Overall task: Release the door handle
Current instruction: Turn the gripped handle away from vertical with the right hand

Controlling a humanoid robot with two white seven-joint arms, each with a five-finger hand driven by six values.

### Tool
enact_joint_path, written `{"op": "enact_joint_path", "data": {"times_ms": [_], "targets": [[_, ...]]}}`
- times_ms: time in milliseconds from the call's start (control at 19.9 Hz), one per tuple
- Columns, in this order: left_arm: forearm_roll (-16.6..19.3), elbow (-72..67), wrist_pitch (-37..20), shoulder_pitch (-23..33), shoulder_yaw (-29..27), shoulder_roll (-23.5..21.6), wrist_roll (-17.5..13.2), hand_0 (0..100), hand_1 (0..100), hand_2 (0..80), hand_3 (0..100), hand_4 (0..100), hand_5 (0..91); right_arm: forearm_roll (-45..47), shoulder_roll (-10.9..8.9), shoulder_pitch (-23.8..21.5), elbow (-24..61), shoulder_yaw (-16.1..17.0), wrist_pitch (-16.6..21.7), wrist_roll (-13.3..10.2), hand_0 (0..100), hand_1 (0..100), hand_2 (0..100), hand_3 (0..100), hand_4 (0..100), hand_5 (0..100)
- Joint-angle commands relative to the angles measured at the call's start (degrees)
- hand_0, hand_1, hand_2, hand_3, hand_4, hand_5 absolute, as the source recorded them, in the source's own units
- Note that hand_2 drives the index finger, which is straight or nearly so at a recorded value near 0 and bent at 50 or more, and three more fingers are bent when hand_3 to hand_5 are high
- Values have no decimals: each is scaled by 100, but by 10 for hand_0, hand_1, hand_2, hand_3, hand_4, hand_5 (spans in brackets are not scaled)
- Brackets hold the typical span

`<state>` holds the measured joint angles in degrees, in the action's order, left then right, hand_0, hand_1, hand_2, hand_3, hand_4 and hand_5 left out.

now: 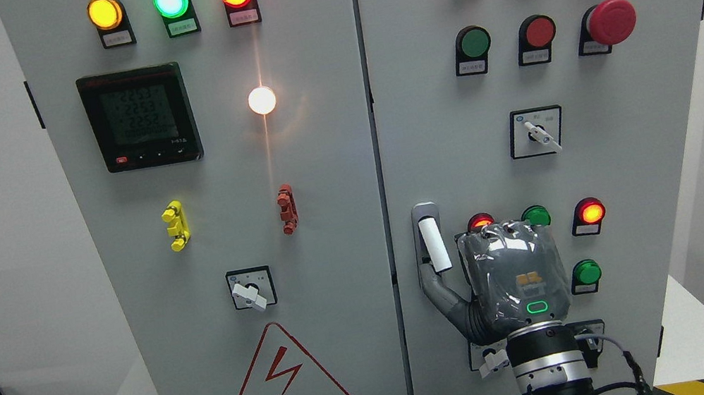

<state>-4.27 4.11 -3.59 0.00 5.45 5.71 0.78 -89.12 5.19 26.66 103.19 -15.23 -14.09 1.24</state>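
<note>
The door handle [432, 241] is a white lever on a grey plate at the left edge of the cabinet's right door [599, 135]; it stands upright and nothing grips it. My right hand [515, 277] comes up from the bottom edge, its back towards the camera, just right of the handle. Its thumb [444, 296] is stretched out to the left and lies below the lever, at the foot of the plate. The other fingers point at the door, mostly hidden behind the hand, and hold nothing. The left arm is out of view.
The right door carries lamps and buttons around the hand, a red mushroom button [610, 22] and a rotary switch [536, 132]. The left door [224, 247] has a meter [140, 117], a rotary switch [251, 289] and a warning sign [289, 387]. Both doors look shut.
</note>
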Motion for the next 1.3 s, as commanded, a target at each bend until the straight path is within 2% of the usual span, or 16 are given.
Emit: {"op": "enact_joint_path", "data": {"times_ms": [0,1253], "targets": [[5,2,-1,97,0,0,1,120,556,0,0,0,0,0,-1,-3,26,12,-15,-10,489,319,939,1000,1000,1000],[-4,2,-1,97,0,0,1,120,556,0,0,0,0,0,-1,-12,70,20,-129,-19,506,309,941,1000,1000,1000]]}}
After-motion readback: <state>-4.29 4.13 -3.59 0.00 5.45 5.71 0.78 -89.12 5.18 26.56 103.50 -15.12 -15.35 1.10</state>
